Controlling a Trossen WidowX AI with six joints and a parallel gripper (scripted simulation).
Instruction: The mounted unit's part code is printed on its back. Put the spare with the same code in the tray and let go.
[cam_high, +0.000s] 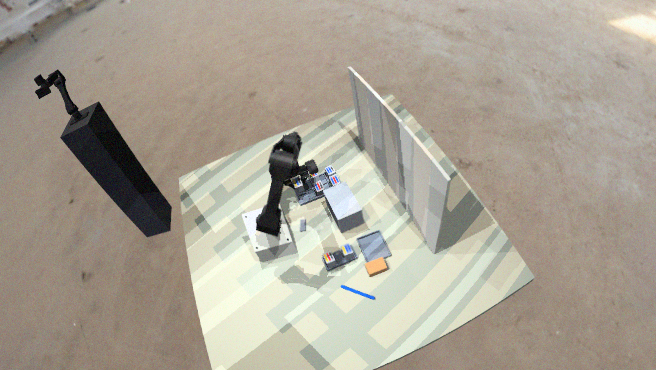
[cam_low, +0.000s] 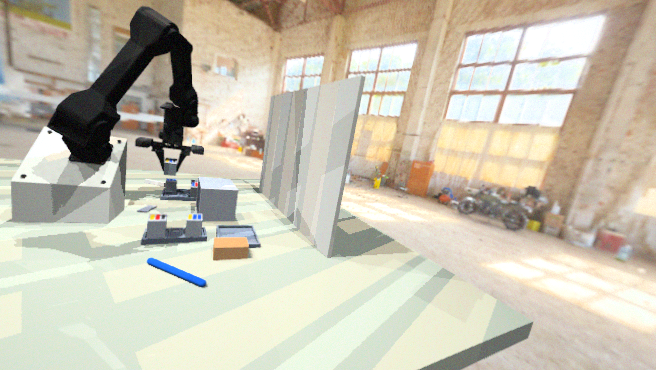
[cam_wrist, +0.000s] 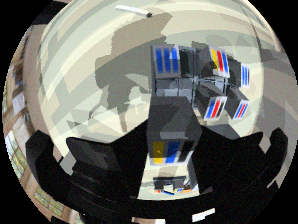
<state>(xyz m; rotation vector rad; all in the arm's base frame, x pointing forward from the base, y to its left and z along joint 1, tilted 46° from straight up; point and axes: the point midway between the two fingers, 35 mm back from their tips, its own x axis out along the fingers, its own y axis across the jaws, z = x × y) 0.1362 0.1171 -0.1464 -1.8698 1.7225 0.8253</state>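
My gripper (cam_high: 298, 180) (cam_low: 170, 168) (cam_wrist: 168, 123) is shut on a grey unit whose label (cam_wrist: 172, 152) has yellow, blue and black stripes. It holds the unit above the rear dark rack (cam_high: 306, 197) (cam_low: 176, 197) (cam_wrist: 170, 87). Several striped units stand at that rack, among them a blue-striped unit (cam_wrist: 166, 61) and a yellow-red-blue one (cam_wrist: 219, 62). A front rack bears a unit with yellow and red on its label (cam_high: 328, 258) (cam_low: 157, 227) and one with blue (cam_high: 347, 249) (cam_low: 194, 227). The shallow grey tray (cam_high: 373, 245) (cam_low: 239, 231) is empty. No code on a back is readable.
A grey box (cam_high: 343, 201) (cam_low: 217, 200) stands between rear rack and tray. An orange block (cam_high: 376, 266) (cam_low: 230, 249) adjoins the tray. A blue rod (cam_high: 357, 292) (cam_low: 176, 272) lies in front. A tall panel (cam_high: 400, 150) (cam_low: 312, 165) stands to the right of the tray. A small grey plate (cam_high: 303, 225) lies near the base.
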